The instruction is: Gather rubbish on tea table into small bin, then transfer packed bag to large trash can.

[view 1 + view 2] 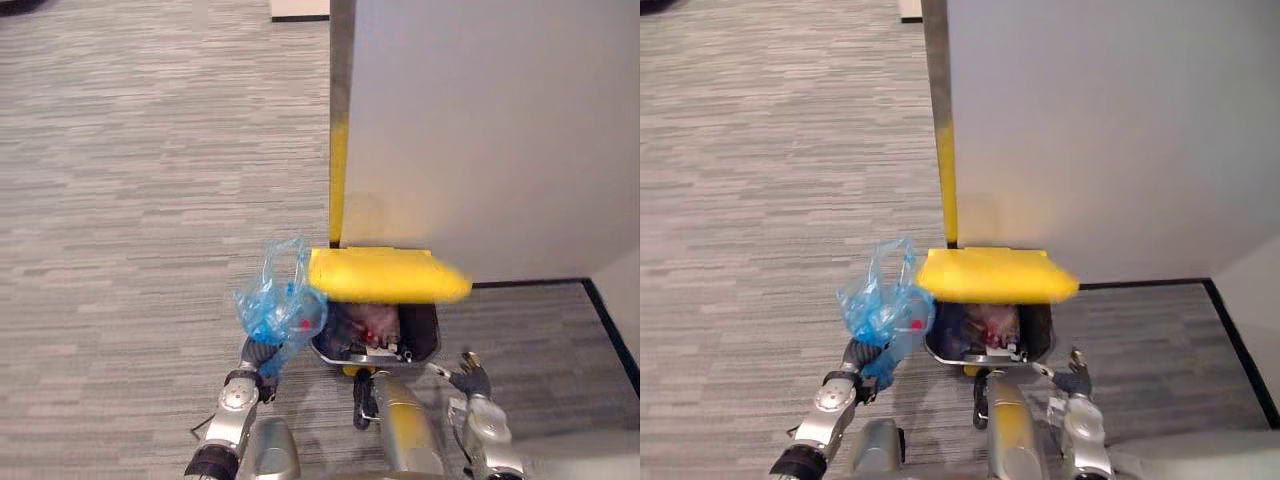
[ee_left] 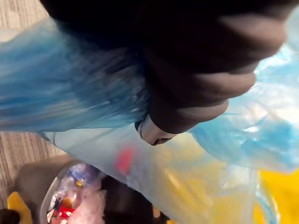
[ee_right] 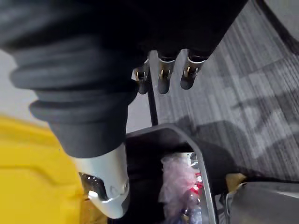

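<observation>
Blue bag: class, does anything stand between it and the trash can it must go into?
Nothing visible. The left hand holds the blue bag beside the rim of the trash can; the yellow lid stands raised over the far side, leaving the opening exposed.

Grey streaked carpet floor (image 1: 130, 200) runs up to a plain pale grey wall panel (image 1: 490, 130), its dark vertical edge (image 1: 341, 60) marked yellow lower down, black skirting strip (image 1: 530, 283) at the base.
</observation>
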